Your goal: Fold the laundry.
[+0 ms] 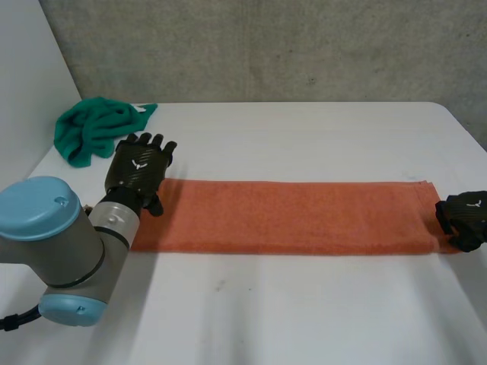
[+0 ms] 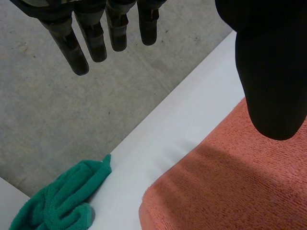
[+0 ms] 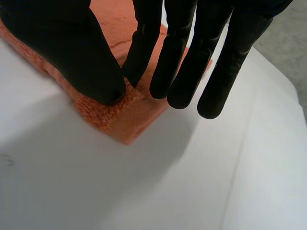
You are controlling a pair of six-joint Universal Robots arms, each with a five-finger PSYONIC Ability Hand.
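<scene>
My left hand (image 1: 139, 169) is hanging over the left end of the orange towel (image 1: 289, 217), fingers straight and spread, holding nothing. My right hand (image 3: 72, 48) is sitting on the towel's right end, at the right edge of the head view. Its thumb and one finger seem to be pinching a small ridge of cloth at the near corner, while the other fingers are reaching straight past it. The towel is lying as a long strip across the middle of the white table (image 1: 304, 312). A crumpled green cloth (image 1: 95, 129) is sitting at the upper left, and a grey concrete wall (image 1: 266, 46) is running behind.
</scene>
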